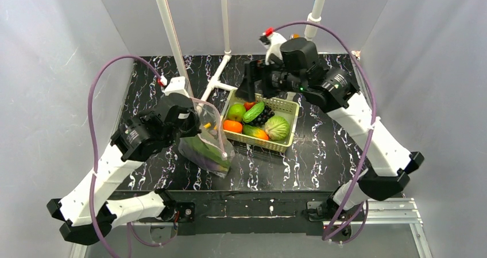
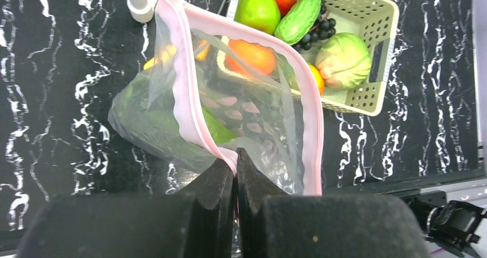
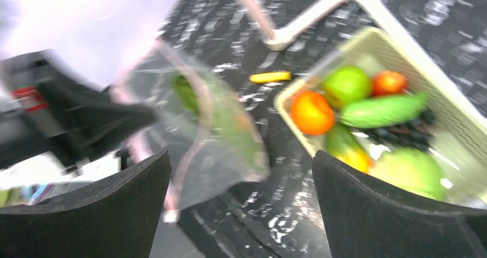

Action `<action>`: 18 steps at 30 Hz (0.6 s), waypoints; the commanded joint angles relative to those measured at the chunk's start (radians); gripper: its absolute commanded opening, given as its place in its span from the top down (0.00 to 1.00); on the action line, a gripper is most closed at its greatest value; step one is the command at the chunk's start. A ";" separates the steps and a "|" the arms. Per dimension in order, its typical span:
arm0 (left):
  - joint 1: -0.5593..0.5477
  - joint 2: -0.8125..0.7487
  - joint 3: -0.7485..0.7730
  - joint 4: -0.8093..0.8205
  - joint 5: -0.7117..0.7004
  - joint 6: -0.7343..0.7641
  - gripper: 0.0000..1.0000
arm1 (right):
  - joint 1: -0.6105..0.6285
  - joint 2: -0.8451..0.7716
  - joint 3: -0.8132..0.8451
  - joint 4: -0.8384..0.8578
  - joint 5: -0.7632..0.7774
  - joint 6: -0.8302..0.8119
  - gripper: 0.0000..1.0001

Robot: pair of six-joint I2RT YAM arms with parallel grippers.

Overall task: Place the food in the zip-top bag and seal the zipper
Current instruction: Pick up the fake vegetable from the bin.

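The clear zip-top bag [image 2: 252, 126] hangs over the table left of the basket, its mouth open. My left gripper [image 2: 235, 154] is shut on the pink zipper [image 2: 184, 91] at the mouth's near edge. Green leaves [image 2: 215, 130] and a dark long shape, apparently the eggplant [image 1: 201, 145], lie inside the bag. The pale-green cabbage [image 2: 343, 60] sits in the basket's near right corner. My right gripper [image 1: 249, 97] hangs open above the basket's far left corner with nothing between its fingers; its view is blurred and shows the bag [image 3: 212, 131] and cabbage [image 3: 410, 169].
The yellow-green slotted basket [image 1: 287, 106] also holds a green apple [image 1: 235, 112], an orange [image 1: 232, 126], a green cucumber-like vegetable [image 1: 253, 112], dark grapes and a red fruit. A small yellow piece [image 3: 270, 77] lies on the table. White pipes [image 1: 221, 74] stand behind the bag.
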 commanded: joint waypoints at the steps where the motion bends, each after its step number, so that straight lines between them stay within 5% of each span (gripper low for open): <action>1: 0.018 -0.016 0.119 -0.124 -0.039 0.088 1.00 | -0.117 -0.032 -0.201 0.064 0.195 0.045 0.02; 4: 0.023 0.001 0.173 -0.151 -0.012 0.117 1.00 | -0.156 -0.032 -0.334 0.139 0.222 0.006 0.02; 18: 0.045 0.019 -0.107 0.067 0.184 0.061 1.00 | -0.186 0.127 -0.483 0.084 0.308 -0.085 0.02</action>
